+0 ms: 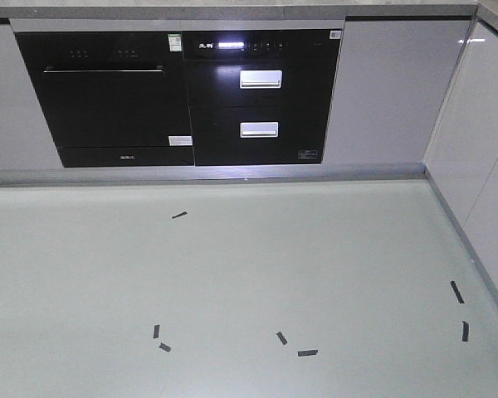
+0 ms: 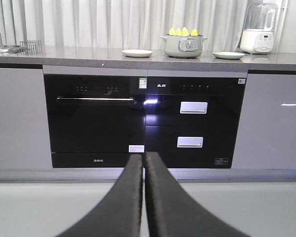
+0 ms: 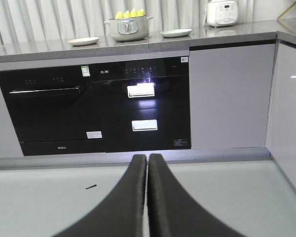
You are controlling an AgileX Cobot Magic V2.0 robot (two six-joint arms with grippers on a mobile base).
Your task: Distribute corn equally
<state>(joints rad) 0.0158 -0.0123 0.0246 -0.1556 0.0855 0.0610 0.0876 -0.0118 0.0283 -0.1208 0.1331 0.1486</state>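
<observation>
Yellow corn (image 2: 183,31) tips stick up out of a grey pot (image 2: 184,46) on the far countertop; the same corn (image 3: 129,13) shows in the right wrist view, in the pot (image 3: 128,28). A white plate (image 2: 137,53) lies left of the pot and a pale green plate (image 2: 228,55) right of it. My left gripper (image 2: 144,157) is shut with nothing in it, high over the floor, far from the counter. My right gripper (image 3: 147,158) is likewise shut and empty.
Black built-in appliances (image 1: 178,95) fill the cabinet front below the grey countertop (image 2: 89,55). White cabinets (image 1: 481,157) run along the right wall. Black tape marks (image 1: 307,352) dot the pale floor. A white cooker (image 2: 258,29) stands on the counter's right end.
</observation>
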